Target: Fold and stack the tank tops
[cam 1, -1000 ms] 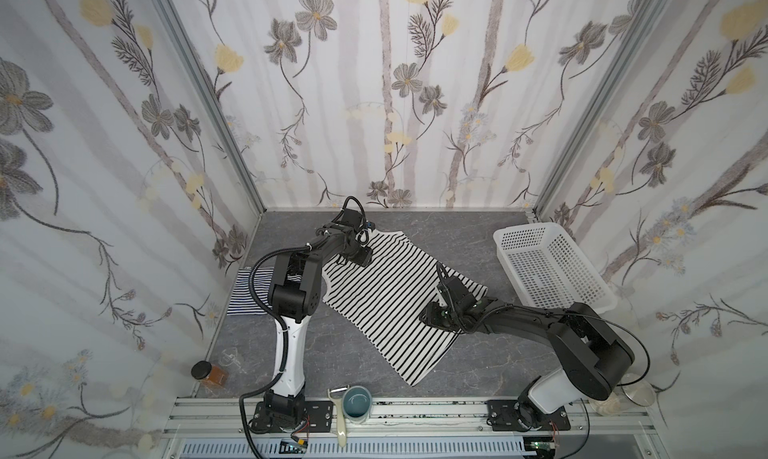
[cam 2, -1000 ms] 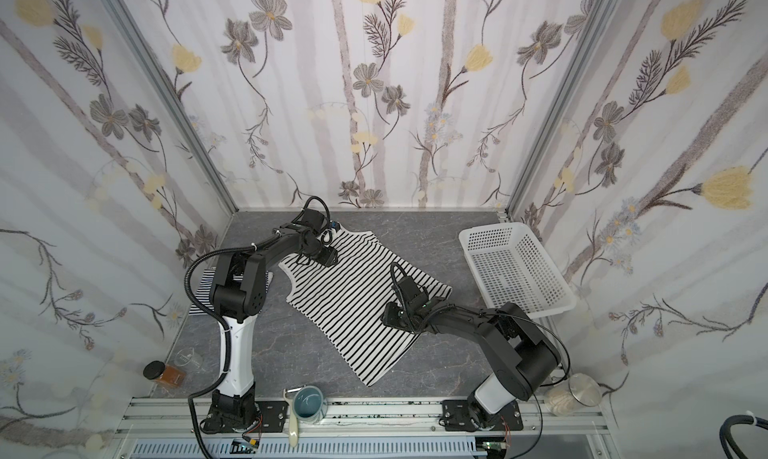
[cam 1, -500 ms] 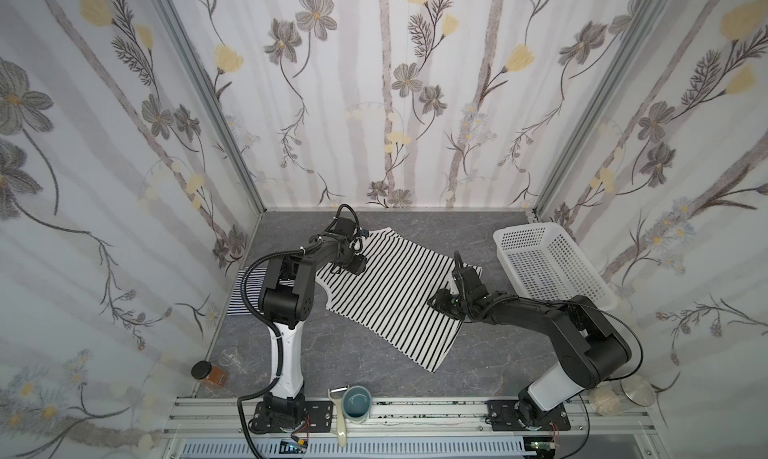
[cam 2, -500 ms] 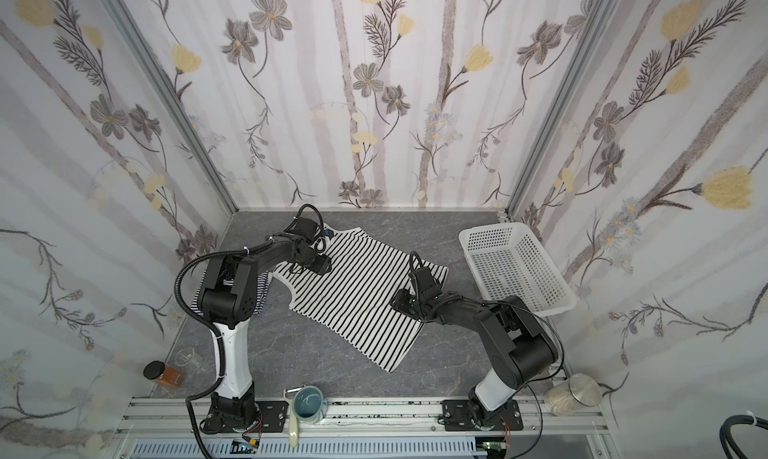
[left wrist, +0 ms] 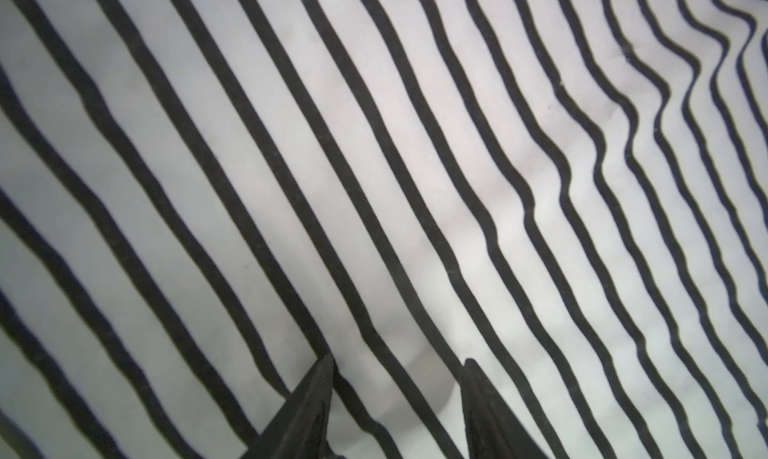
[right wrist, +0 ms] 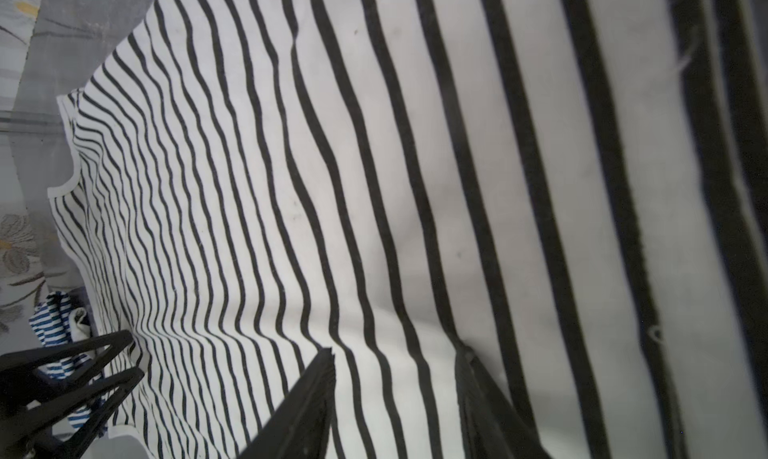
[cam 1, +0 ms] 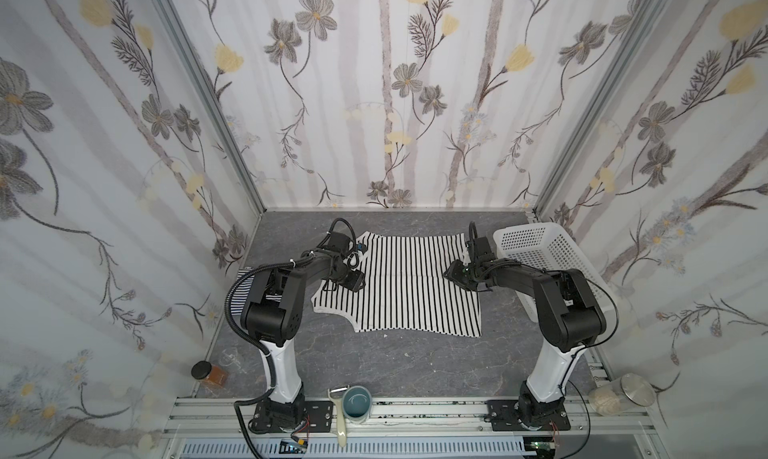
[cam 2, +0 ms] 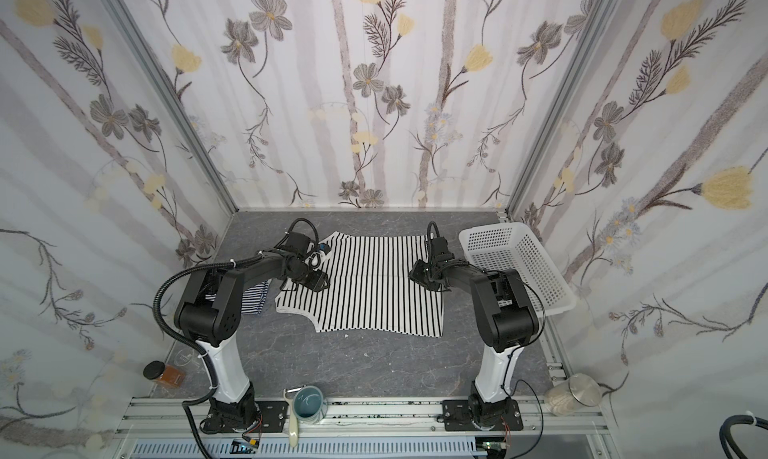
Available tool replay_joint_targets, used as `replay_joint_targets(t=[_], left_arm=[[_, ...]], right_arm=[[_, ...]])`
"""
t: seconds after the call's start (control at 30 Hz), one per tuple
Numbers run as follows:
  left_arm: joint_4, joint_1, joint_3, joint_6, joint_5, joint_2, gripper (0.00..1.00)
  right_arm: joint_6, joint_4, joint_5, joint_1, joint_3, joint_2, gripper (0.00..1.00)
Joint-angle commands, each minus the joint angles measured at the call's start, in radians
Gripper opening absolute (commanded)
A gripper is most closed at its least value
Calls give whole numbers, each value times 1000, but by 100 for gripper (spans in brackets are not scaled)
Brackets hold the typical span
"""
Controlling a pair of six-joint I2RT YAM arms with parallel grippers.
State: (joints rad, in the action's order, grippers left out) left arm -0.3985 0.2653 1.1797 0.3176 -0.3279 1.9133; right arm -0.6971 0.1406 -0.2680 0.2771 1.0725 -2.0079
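Now the black-striped tank top [cam 1: 409, 288] lies spread flat on the grey table [cam 1: 374, 365]. Left gripper [cam 1: 330, 287] and right gripper [cam 1: 451, 275] sit on its opposite side edges, jaws parted, tips against the cloth. The navy-striped tank top [cam 2: 254, 299] lies just beside it, under the left arm.

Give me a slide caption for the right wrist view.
Right pincer open over the black-striped tank top spread on the grey table; navy-striped top beyond.

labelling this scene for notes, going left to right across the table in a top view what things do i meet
amber jar with black lid → navy-striped tank top → black-striped tank top → white basket
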Motion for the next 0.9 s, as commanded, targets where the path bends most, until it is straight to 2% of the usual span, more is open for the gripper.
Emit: replay_joint_targets(t=[0.0, 0.2, 0.33, 0.57, 0.87], left_arm=[[-102, 0, -51, -21, -11, -20, 53], [-85, -3, -41, -26, 54, -87, 53], [-59, -2, -32, -23, 99, -104, 53], [-39, -2, -98, -14, 123, -128, 53], [-10, -2, -183, 1, 152, -180, 54]], right_arm=[[38, 59, 7, 0, 38, 16, 49], [38, 44, 10, 16, -68, 177, 49], [36, 53, 58, 61, -158, 248, 49], [5, 20, 105, 148, -299, 294, 49], [-32, 6, 109, 172, -427, 361, 49]])
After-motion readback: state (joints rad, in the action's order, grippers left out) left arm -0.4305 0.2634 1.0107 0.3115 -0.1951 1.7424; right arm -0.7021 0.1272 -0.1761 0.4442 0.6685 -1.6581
